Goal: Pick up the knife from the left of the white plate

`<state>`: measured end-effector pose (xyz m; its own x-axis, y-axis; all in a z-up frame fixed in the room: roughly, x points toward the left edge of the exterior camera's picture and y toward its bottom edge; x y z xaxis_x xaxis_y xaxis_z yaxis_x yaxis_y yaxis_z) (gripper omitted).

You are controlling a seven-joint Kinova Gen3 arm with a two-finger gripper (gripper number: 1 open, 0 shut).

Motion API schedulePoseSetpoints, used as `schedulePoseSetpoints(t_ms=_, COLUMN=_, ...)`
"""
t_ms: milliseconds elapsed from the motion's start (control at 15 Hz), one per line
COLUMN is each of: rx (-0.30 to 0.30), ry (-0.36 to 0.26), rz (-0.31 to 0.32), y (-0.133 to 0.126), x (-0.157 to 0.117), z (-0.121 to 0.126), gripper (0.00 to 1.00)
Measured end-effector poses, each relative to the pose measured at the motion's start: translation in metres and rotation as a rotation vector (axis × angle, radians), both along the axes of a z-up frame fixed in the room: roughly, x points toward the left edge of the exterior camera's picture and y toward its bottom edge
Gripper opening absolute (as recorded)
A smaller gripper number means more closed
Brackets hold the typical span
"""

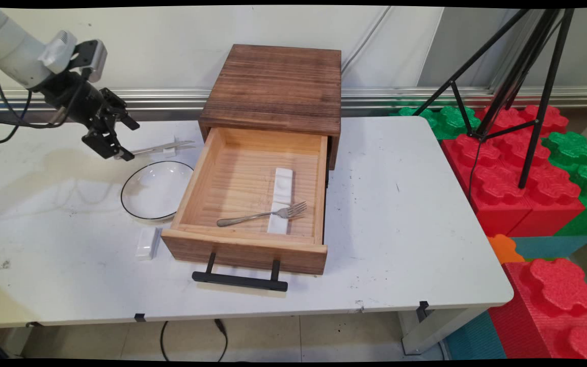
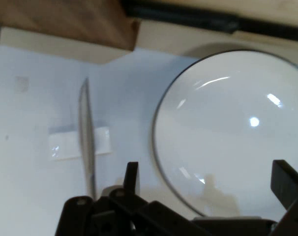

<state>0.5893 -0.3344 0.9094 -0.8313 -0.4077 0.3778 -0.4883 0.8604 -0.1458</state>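
Main view shows the white table (image 1: pixel 400 214) as the largest thing, stretching right of and below the black two-finger claw (image 1: pixel 117 135), which hangs over its far left part with its fingers spread apart and holding nothing. Well to the claw's right stands the dark brown wooden drawer box (image 1: pixel 273 84), its pale wooden drawer (image 1: pixel 245 247) pulled out toward the near edge on a black bar handle (image 1: pixel 240 280). Inside the drawer, a silver metal fork (image 1: pixel 260 216) lies across a long white ceramic rest (image 1: pixel 280 200).

Just below the claw sits a round white plate with a thin dark rim (image 1: pixel 155 189), and the hand view shows that plate (image 2: pixel 232 132) lying between and ahead of the open fingers. Just beside the claw's lower finger, a silver metal knife (image 1: pixel 163 148) rests on a small white block; in the hand view the knife (image 2: pixel 86 137) runs lengthwise past the left finger (image 2: pixel 131 177). A second small white block (image 1: pixel 145 243) lies well below, by the drawer's front corner.

One likely risk: the lower finger is so near the knife's handle end that a slight sideways drift could knock it off its block, or clip the plate rim.

Scuffs and dark specks mark the tabletop. Behind it runs a pale wall with a metal rail; to the right are red and green foam blocks (image 1: pixel 517 168) and a black tripod (image 1: pixel 523 76).
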Motion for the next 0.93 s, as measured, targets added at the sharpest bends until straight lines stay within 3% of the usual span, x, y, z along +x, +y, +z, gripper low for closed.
schedulePoseSetpoints(t_ms=933, rx=0.016, ry=-0.104, rz=0.124, y=-0.074, x=0.052, z=-0.091, gripper=1.0)
